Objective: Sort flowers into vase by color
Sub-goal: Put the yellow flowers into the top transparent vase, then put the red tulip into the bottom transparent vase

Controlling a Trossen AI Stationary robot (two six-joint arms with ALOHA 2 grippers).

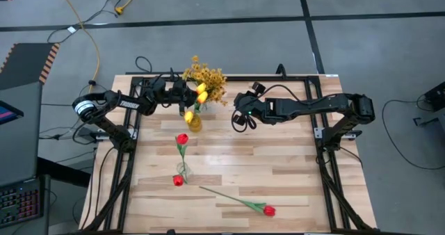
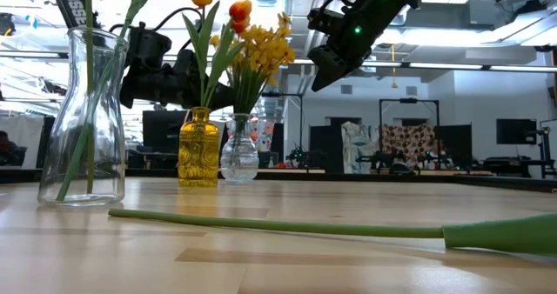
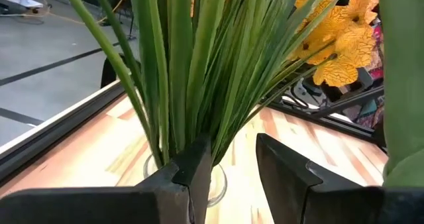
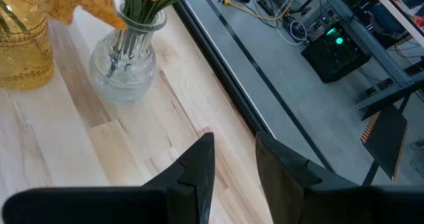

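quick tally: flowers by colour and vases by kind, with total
Red tulips: 3, one lying on the table, two in the clear carafe
Yellow tulips: 3, in the amber vase
Mustard sprays: 1 bunch
Vases: 3, carafe, amber vase, small clear vase
Total: 10

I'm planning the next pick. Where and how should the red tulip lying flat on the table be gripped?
Probably grip the lying red tulip at mid-stem, coming straight down with fingers across the stem. The thin stem lies flat on the table with bare wood on both sides; the bloom looks bulkier.
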